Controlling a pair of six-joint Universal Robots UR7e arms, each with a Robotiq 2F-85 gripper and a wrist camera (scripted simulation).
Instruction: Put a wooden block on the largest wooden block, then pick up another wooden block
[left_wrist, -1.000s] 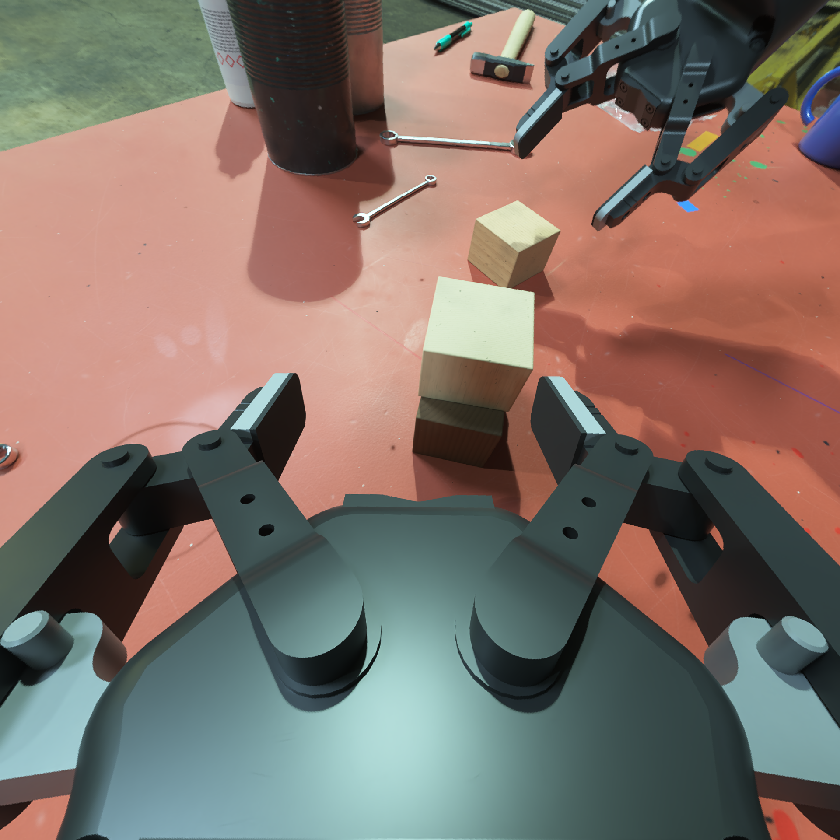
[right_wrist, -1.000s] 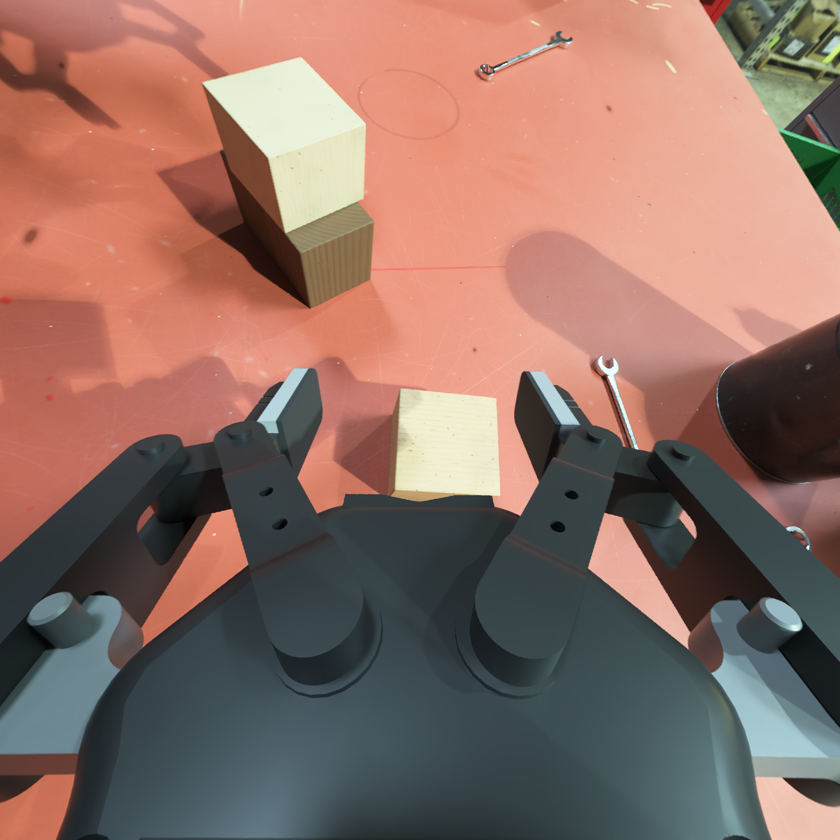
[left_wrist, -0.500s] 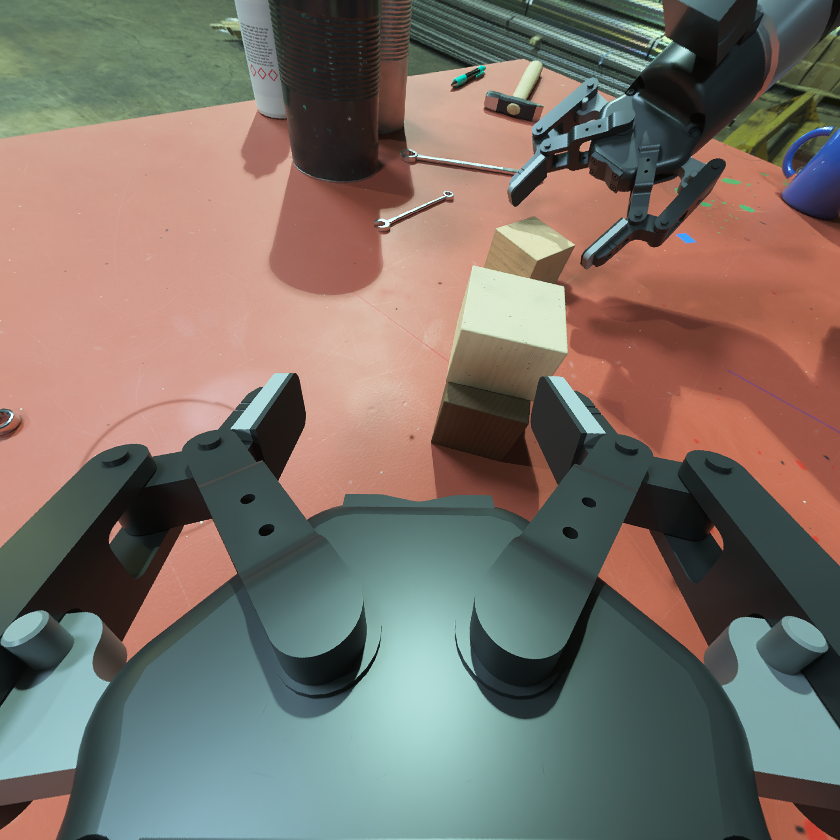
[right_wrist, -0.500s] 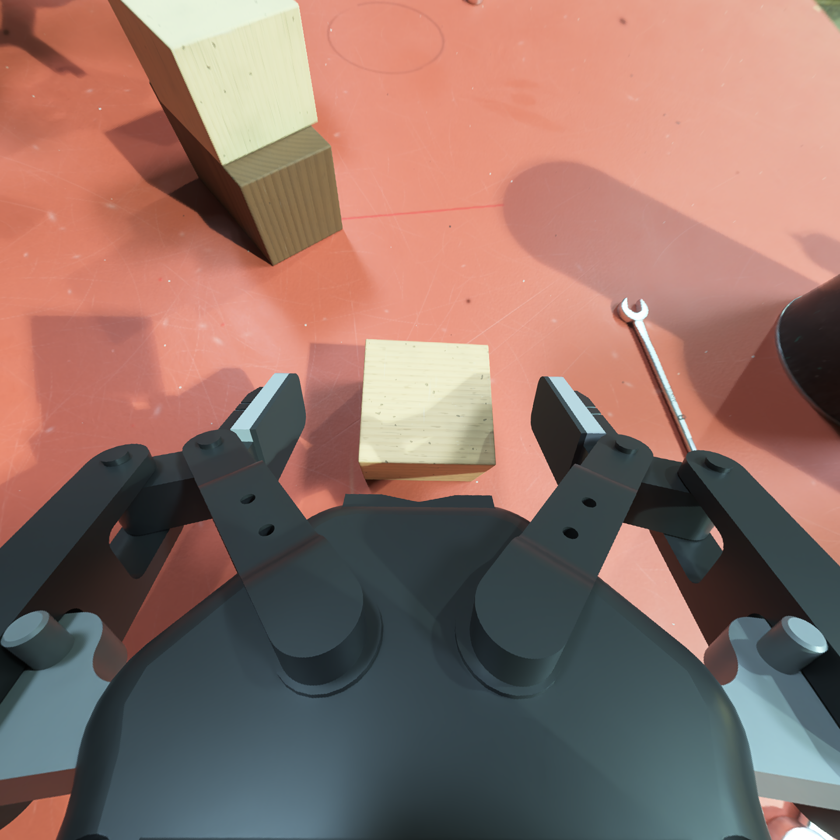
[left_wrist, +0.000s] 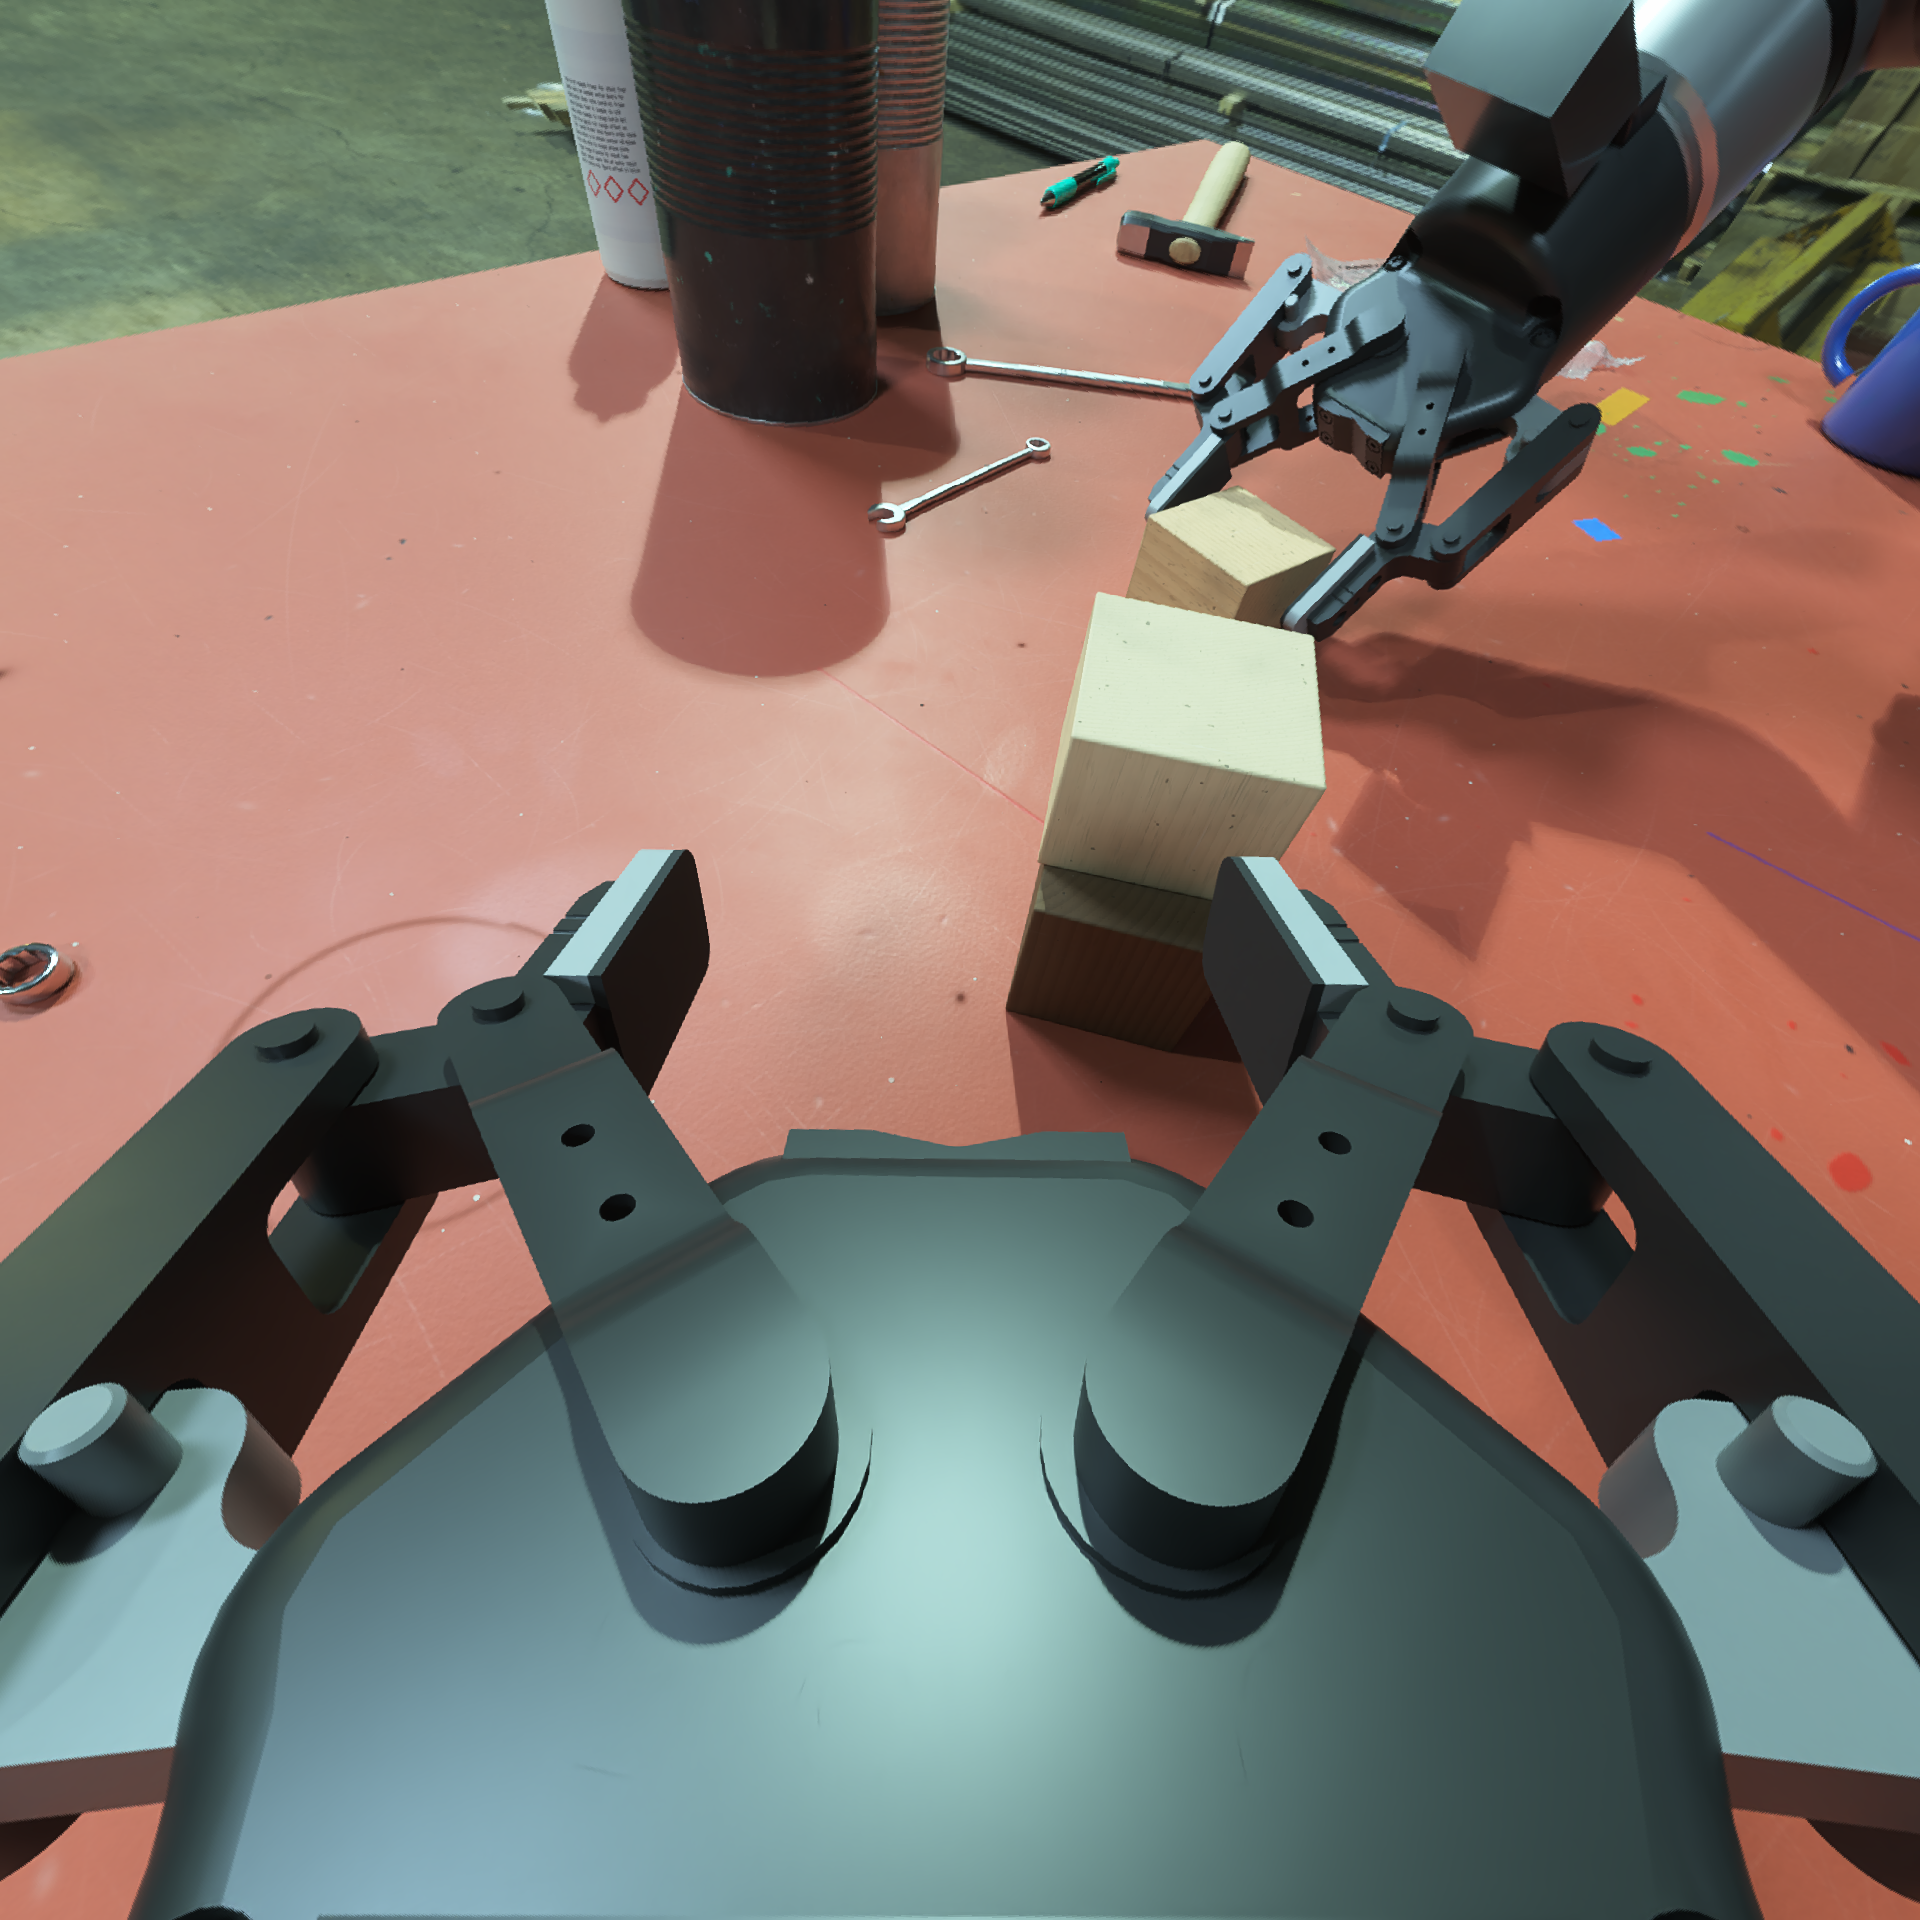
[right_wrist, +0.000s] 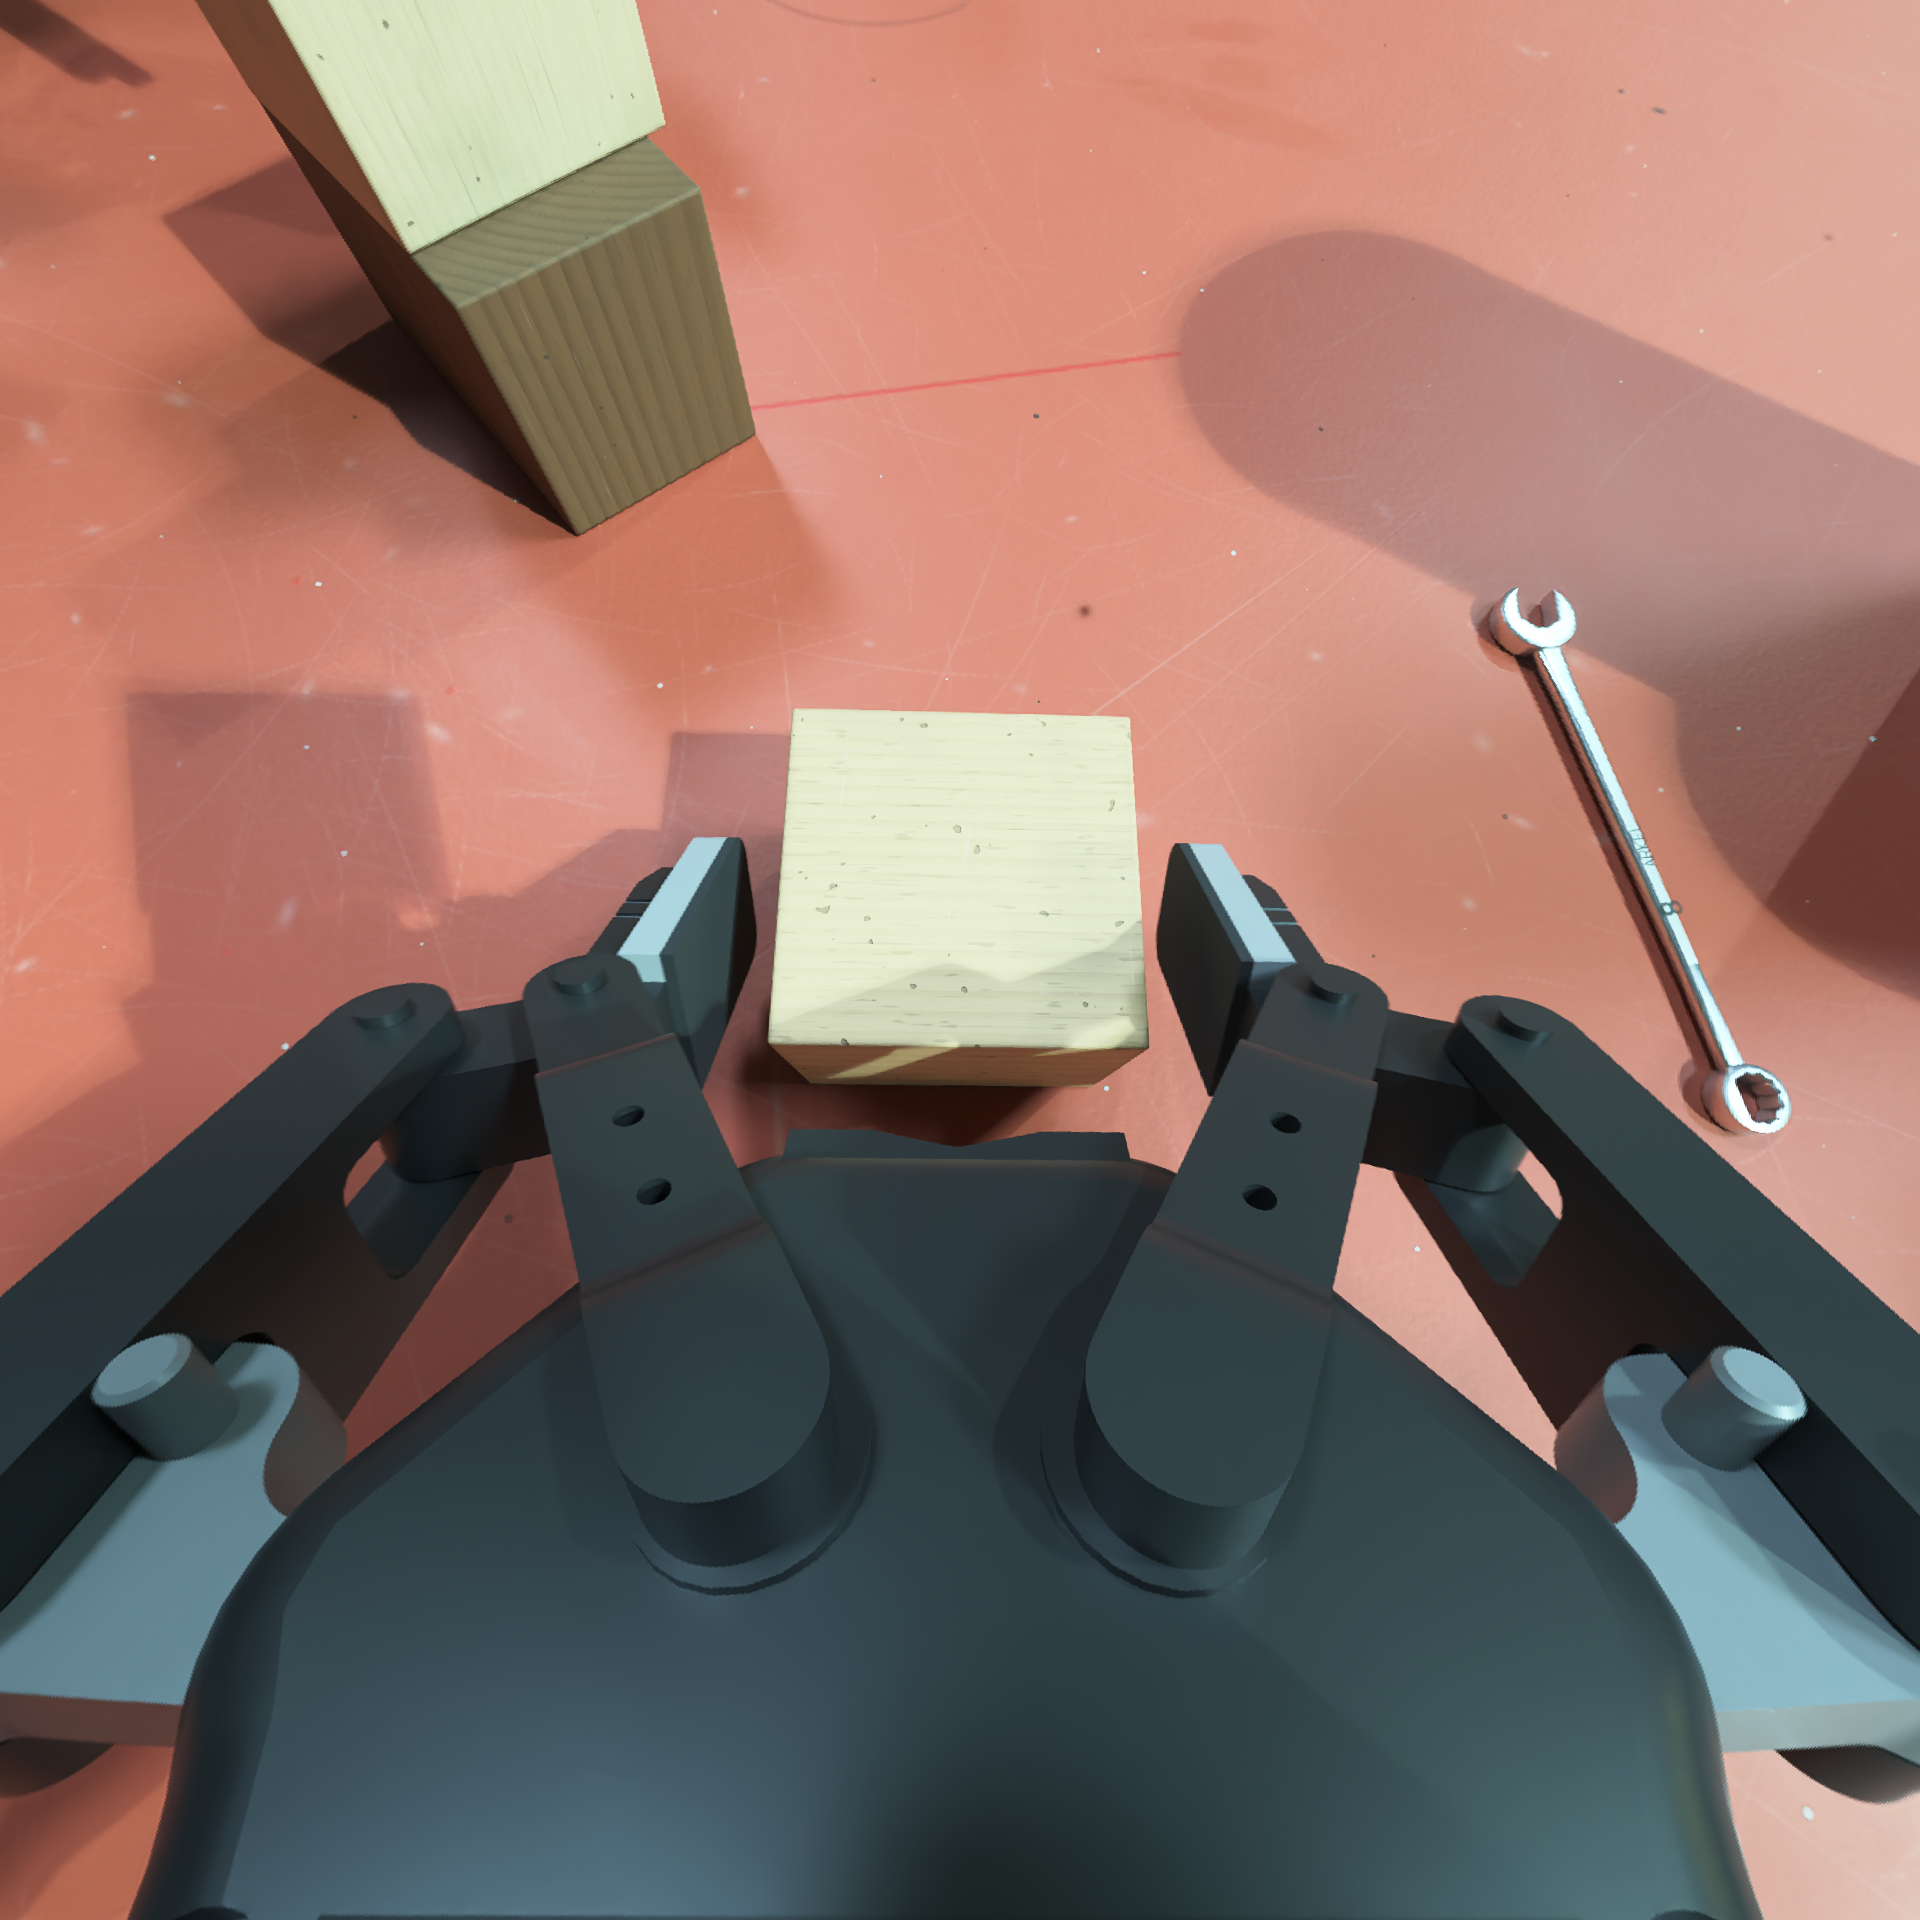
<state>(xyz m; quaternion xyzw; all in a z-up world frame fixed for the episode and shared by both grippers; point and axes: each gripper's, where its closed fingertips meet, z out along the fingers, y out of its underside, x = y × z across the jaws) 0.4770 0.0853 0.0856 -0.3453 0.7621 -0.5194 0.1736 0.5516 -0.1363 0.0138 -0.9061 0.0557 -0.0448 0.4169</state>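
A large pale wooden block (left_wrist: 1184, 748) sits on a darker brown block (left_wrist: 1101, 966) on the red table; the stack also shows in the right wrist view, pale block (right_wrist: 468, 94) over brown block (right_wrist: 603, 332). My left gripper (left_wrist: 951, 894) is open and empty, just short of the stack, its right finger in front of the brown block. A smaller tan block (right_wrist: 956, 883) rests on the table behind the stack. My right gripper (right_wrist: 951, 873) straddles it with narrow gaps on both sides, as the left wrist view (left_wrist: 1236, 561) also shows.
A tall black can (left_wrist: 769, 208) and a white can (left_wrist: 608, 135) stand at the far side. Two wrenches (left_wrist: 961, 480) (left_wrist: 1060, 372), a hammer (left_wrist: 1184, 223), a pen (left_wrist: 1081, 182), a blue mug (left_wrist: 1881, 374) and a metal socket (left_wrist: 31, 971) lie around. The small wrench (right_wrist: 1631, 862) lies right of my right gripper.
My right gripper has come down over the tan block and its fingers have narrowed around it. My left gripper has drawn back and left from the stack, still open.
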